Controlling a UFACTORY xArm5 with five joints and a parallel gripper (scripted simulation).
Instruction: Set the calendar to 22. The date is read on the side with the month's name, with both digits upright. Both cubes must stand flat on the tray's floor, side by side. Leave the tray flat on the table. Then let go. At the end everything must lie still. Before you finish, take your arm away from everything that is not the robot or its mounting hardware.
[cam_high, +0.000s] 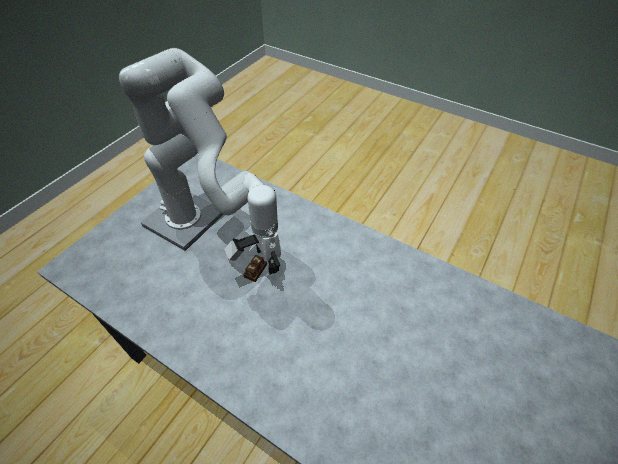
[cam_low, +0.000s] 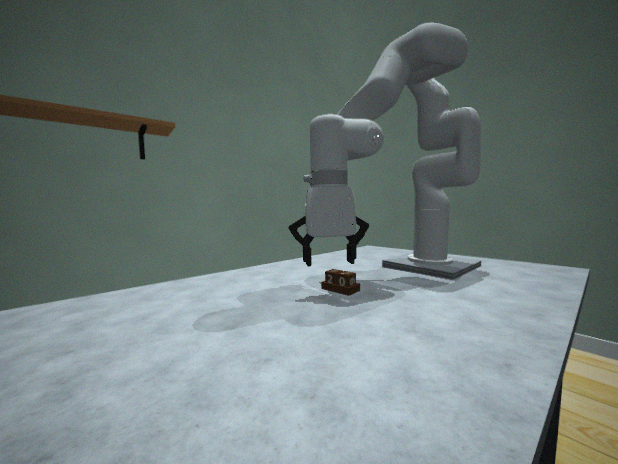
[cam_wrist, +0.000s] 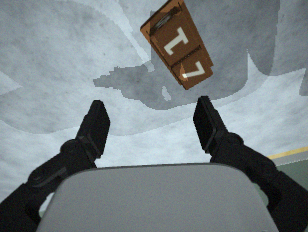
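On the grey surface (cam_high: 400, 320) (cam_low: 250, 360) (cam_wrist: 40, 55), below the claw (cam_high: 260, 256) (cam_low: 329, 263) (cam_wrist: 151, 109), rests the calendar tray (cam_high: 255, 280) (cam_low: 341, 288) (cam_wrist: 156, 39), its low walls presumably keeping the two cubes paired. One visible side reads 2 and 0. The claw, fully spread, holds and touches nothing, probably for clearance.
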